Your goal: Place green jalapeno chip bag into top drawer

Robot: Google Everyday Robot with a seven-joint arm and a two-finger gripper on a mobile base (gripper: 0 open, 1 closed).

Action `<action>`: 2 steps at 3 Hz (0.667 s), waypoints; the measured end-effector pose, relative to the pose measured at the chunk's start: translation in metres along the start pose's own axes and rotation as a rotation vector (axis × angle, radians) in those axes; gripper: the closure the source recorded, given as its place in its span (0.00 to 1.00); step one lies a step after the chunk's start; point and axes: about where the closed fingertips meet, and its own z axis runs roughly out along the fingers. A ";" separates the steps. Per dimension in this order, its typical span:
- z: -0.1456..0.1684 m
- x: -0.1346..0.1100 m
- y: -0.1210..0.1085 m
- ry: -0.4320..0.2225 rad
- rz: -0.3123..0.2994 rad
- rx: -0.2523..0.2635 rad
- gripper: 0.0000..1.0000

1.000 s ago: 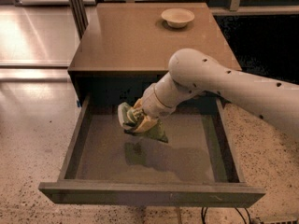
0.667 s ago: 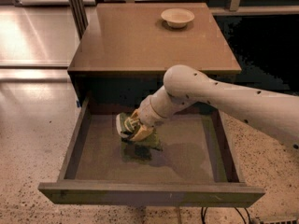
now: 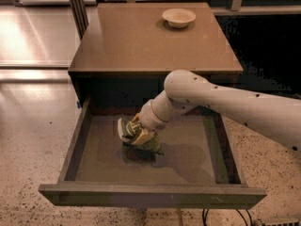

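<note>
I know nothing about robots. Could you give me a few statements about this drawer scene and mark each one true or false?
1. The top drawer is pulled open. True.
2. The cream bowl sits inside the drawer. False: it stands on the cabinet top, towards the back.
3. The gripper is down inside the drawer, closed on the green jalapeno chip bag. True.
4. The chip bag lies on the cabinet top beside the bowl. False: it is inside the drawer, low over its bottom, in the gripper.
5. The arm reaches into the drawer from the picture's left side. False: it comes in from the right.
</note>
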 end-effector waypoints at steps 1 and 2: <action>0.028 0.031 0.012 0.012 0.065 -0.020 1.00; 0.026 0.030 0.012 0.012 0.066 -0.020 0.81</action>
